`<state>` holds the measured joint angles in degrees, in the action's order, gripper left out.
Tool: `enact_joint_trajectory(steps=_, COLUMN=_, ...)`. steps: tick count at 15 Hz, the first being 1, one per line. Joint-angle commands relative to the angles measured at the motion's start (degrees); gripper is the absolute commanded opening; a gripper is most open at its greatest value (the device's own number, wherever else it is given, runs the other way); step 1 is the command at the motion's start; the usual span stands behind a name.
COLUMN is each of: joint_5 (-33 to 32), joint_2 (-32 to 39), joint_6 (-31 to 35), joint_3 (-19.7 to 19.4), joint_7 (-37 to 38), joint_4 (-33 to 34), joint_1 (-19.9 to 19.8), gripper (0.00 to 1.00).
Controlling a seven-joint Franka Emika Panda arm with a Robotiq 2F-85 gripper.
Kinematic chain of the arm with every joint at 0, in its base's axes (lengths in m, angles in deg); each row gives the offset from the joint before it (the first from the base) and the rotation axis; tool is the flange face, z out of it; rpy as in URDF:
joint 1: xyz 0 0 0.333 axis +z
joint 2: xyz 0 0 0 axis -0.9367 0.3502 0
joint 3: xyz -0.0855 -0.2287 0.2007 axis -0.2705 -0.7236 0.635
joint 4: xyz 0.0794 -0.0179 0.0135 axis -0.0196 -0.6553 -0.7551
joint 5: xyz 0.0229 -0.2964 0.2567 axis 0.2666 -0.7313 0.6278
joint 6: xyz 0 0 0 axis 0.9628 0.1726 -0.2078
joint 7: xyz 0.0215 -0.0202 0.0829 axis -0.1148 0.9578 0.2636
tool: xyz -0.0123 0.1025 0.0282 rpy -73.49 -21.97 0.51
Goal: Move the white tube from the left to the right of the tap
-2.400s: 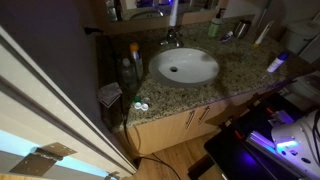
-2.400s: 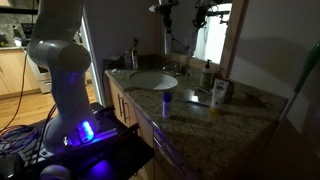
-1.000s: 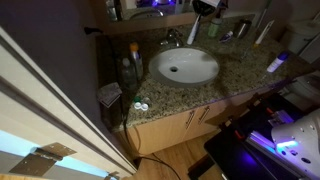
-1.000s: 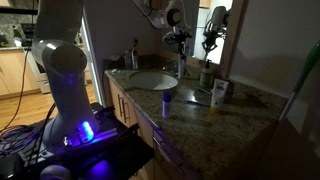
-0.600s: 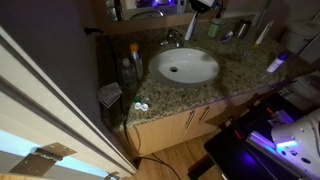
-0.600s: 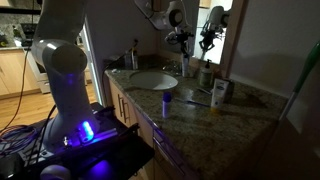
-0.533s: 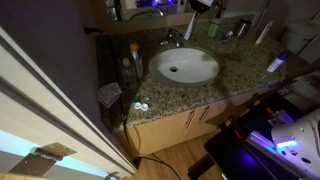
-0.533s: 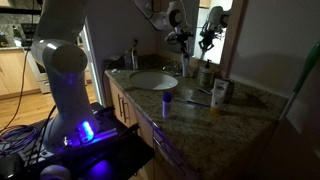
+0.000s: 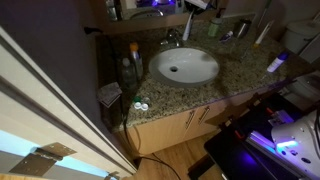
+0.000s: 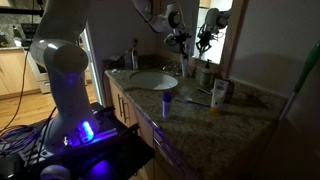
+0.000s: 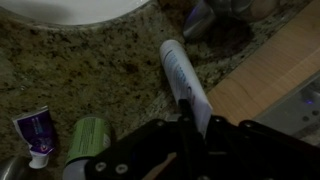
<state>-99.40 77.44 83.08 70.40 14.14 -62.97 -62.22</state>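
My gripper (image 11: pixel 196 128) is shut on the white tube (image 11: pixel 183 78), which sticks out from between the fingers over the speckled granite counter. In both exterior views the gripper (image 9: pixel 193 9) (image 10: pixel 180 44) holds the tube (image 9: pixel 187 23) (image 10: pixel 181 64) upright, above the back of the counter behind the white basin (image 9: pixel 184 67). The tube hangs just to the right of the chrome tap (image 9: pixel 172 40) in that view. I cannot tell whether its lower end touches the counter.
A green bottle (image 9: pixel 213 27) stands close by at the back. Another white tube and a white-and-blue bottle (image 9: pixel 277 62) stand further right. Tall bottles (image 9: pixel 130 62) stand left of the basin. A purple-and-white tube (image 11: pixel 32 136) and a green item (image 11: pixel 90 140) lie below the gripper.
The gripper, holding the white tube, has moved from above the tap to its right and come lower. In the last half second it has shifted only slightly.
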Motion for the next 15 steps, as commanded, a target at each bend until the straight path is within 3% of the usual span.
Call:
enact_joint_trajectory(steps=1, joint_5=0.41, joint_2=0.59, joint_6=-2.59, joint_3=-0.28, joint_7=-0.09, joint_4=0.83, joint_1=0.12, gripper=0.44)
enact_joint_trajectory(steps=9, joint_5=0.88, joint_2=-5.59, joint_6=-2.28, joint_3=0.57, joint_7=-1.47, joint_4=-1.2, joint_1=-0.05, gripper=0.98)
enact_joint_trajectory(steps=11, joint_5=2.91, joint_2=-8.56, joint_6=-4.74, joint_3=2.26, joint_7=-4.9, joint_4=-2.34, joint_1=-0.89, gripper=1.0)
enact_joint_trajectory(steps=14, joint_5=13.78, joint_2=-13.68, joint_6=-4.31, joint_3=6.5, joint_7=-15.98, joint_4=-6.2, joint_1=-3.76, gripper=1.0)
enact_joint_trajectory(steps=15, joint_5=9.31, joint_2=-9.08, joint_6=-4.54, joint_3=3.95, joint_7=-10.28, joint_4=-1.21, joint_1=-1.48, gripper=1.0)
